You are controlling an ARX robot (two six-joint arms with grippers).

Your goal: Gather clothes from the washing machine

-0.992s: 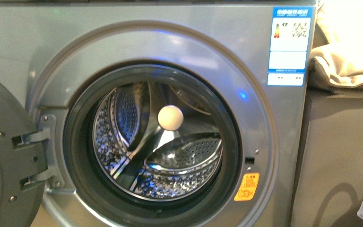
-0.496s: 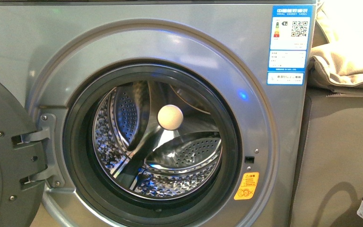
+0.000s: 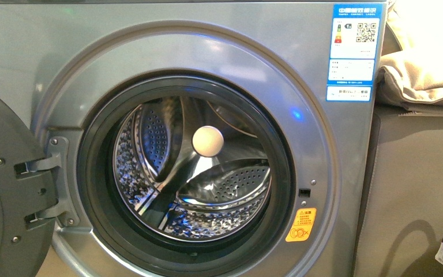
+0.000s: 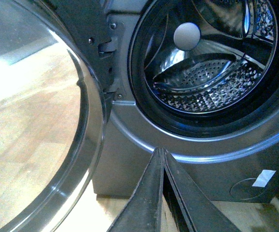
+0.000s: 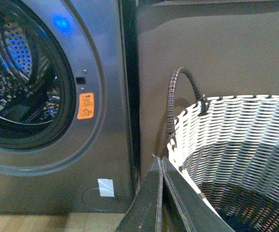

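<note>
The silver-grey washing machine (image 3: 207, 52) fills the front view with its round door (image 3: 6, 190) swung open to the left. The perforated steel drum (image 3: 207, 202) shows only bare metal and a pale round hub (image 3: 207, 141); no clothes show in it. My left gripper (image 4: 161, 151) is shut on nothing, low in front of the machine's base below the porthole. My right gripper (image 5: 160, 158) is shut and empty, at the near rim of the woven basket (image 5: 236, 125). A dark bluish patch (image 5: 241, 228) lies at the basket's bottom; I cannot tell whether it is the clothes.
The basket stands right of the machine against a dark panel (image 5: 216, 48), its dark handle (image 5: 171, 106) arching above the rim. Beige cushion fabric (image 3: 421, 75) lies on top of that panel. The open door's glass (image 4: 33, 121) bulges out on the left over a wooden floor (image 4: 115, 212).
</note>
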